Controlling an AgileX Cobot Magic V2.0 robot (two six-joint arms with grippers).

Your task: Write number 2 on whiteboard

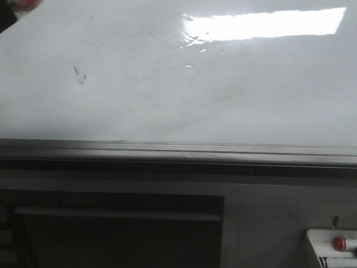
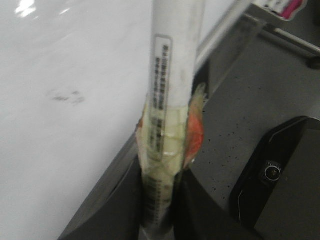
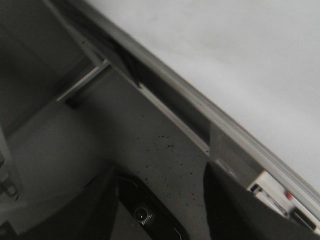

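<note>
The whiteboard (image 1: 178,89) fills the upper half of the front view, glossy white with a bright rectangular reflection at the upper right. No digit 2 shows on it. Only faint dark smudge specks (image 1: 78,74) sit at its left; they also show in the left wrist view (image 2: 67,96). My left gripper (image 2: 160,200) is shut on a white marker (image 2: 175,60) wrapped in yellowish and orange tape. The marker stands close to the board's edge, and its tip is out of view. My right gripper (image 3: 160,200) is open and empty, below the board's rail.
A grey metal rail (image 1: 178,151) runs along the board's lower edge. A white tray with markers, one with a red cap (image 1: 339,243), sits at the lower right. A dark device with a lens (image 3: 142,215) lies on the speckled grey surface. A dark blurred shape (image 1: 14,11) sits in the top left corner.
</note>
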